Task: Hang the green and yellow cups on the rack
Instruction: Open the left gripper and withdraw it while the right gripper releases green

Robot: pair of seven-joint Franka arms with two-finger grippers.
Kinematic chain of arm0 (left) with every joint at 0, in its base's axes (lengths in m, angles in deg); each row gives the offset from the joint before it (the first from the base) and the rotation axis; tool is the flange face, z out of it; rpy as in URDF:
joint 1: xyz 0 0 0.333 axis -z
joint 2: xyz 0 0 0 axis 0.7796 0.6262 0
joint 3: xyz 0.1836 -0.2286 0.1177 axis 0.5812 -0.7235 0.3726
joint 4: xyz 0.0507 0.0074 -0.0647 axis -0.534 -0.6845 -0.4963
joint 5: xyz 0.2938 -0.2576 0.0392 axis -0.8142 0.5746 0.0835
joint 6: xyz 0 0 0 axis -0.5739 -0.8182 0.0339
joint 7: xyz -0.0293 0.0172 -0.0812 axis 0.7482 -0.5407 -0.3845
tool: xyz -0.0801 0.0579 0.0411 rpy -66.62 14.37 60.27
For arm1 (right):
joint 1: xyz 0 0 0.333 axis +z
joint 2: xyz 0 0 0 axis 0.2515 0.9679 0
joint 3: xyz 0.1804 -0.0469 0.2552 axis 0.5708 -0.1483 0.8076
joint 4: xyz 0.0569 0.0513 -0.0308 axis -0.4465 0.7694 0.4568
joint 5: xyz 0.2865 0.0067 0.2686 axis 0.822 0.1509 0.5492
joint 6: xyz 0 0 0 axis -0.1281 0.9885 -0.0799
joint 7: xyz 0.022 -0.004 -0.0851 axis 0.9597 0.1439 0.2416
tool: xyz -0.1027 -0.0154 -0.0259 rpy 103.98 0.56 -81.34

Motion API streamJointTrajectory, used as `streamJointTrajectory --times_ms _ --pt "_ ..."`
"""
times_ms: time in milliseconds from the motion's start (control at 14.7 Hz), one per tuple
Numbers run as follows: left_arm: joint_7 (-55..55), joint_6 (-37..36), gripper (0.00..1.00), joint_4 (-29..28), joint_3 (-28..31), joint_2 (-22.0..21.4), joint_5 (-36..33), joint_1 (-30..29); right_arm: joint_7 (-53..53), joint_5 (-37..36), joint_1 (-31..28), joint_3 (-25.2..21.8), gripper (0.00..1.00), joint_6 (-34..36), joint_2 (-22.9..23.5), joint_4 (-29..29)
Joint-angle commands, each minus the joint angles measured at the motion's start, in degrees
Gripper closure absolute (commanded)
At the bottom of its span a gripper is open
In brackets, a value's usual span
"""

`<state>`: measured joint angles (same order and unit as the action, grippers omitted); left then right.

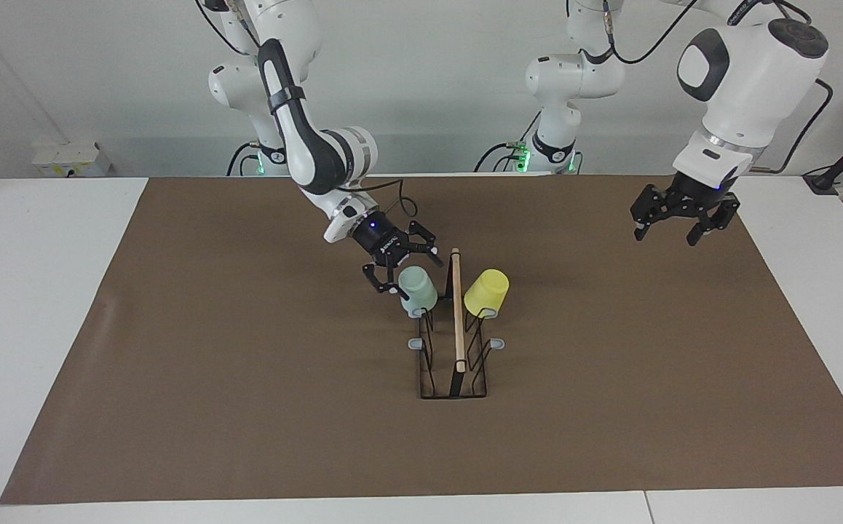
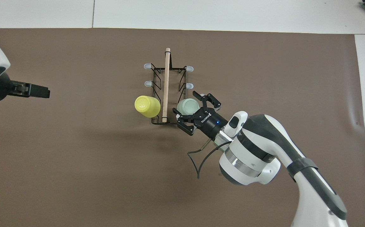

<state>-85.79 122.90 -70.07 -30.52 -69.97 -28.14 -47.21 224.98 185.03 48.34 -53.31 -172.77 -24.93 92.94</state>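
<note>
A white tabletop in front of a pale wall carries a large brown mat that covers most of it. Near the middle of the mat stands the rack, a thin black wire stand with a light wooden rod running along its top and grey-tipped pegs sticking out on both sides. Two cups hang upside down, tilted, on the pegs at the end of the rack nearest the robots. The yellow cup sits on the side toward the left arm's end of the tabletop, and the green cup sits on the side toward the right arm's end, with the rod between them. The right pincer is just beside the green cup, slanting down toward it; its fingers are spread wide on either side of the cup's base and do not grip it. The left pincer hangs in the air, well apart from the rack, over the edge of the mat at the left arm's end of the tabletop. Its fingers are spread wide and hold nothing.
</note>
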Motion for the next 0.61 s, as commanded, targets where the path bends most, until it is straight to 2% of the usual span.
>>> streamJointTrajectory --times_ms 0,136,273,409,545 --pt "-1.9 -3.4 0.0 -0.5 2.3 -1.9 0.7 1.1 1.0 4.4 -0.2 0.2 0.0 -4.5 -1.0 -1.6" --pt "-1.8 -4.4 0.0 0.6 2.3 -1.8 0.0 1.1 -3.6 0.0 -1.2 3.1 0.0 -12.5 -2.4 -5.4" --pt "-1.9 -8.3 0.0 4.3 2.2 -0.8 -1.6 0.7 -12.7 -11.1 -2.7 5.3 0.0 -18.3 -3.9 -8.1" --pt "-1.9 -12.2 0.0 8.3 2.1 1.0 -2.6 0.7 -21.2 -19.5 -2.9 5.5 0.0 -18.9 -5.1 -9.5" --pt "-1.8 -13.7 0.0 9.6 2.1 1.2 -2.5 0.8 -24.3 -26.8 -3.8 5.2 0.0 -18.7 -5.3 -10.2"
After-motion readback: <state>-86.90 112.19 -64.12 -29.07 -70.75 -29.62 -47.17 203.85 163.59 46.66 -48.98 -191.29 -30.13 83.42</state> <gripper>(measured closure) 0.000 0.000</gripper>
